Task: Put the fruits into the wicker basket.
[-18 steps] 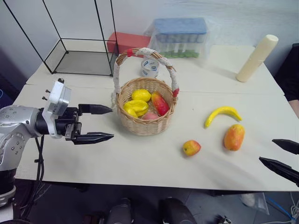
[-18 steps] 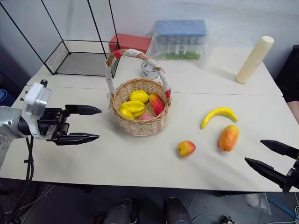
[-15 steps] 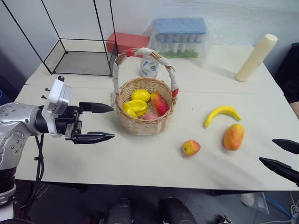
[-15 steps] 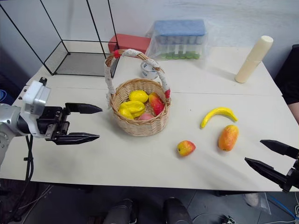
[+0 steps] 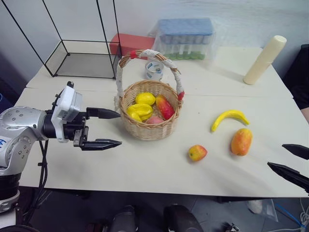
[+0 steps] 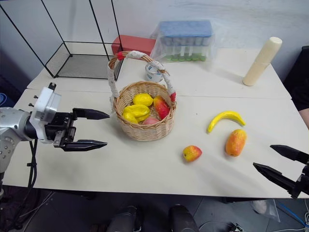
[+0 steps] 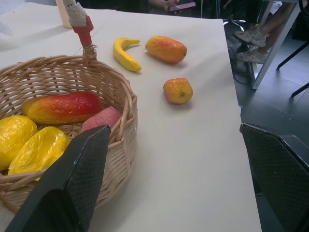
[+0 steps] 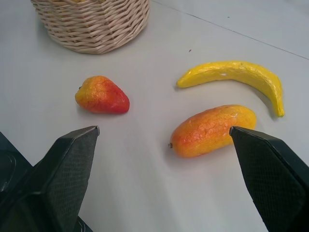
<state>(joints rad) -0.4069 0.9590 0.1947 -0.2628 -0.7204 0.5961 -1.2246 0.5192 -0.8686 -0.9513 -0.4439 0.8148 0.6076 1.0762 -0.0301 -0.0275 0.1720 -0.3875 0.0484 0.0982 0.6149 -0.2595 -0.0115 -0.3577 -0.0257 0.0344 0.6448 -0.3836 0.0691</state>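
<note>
tan woven wicker basket (image 5: 150,126), its handle wrapped in white cord with red bands, holds yellow and red fruits (image 5: 147,108). lower right: yellow banana (image 5: 230,118), orange-red mango (image 5: 242,141), red-yellow apple (image 5: 198,152). white table (image 5: 145,166); cream roll (image 5: 265,59) upper right.

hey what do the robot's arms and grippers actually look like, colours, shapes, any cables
The left arm is rounded silver metal with small bolt holes, ending in a white boxy wrist block and black hardware. A black cable hangs below it. The left gripper has two slim, pointed black fingers; up close the fingers show a fine mesh-like texture. The right gripper has matching pointed black fingers.
</note>
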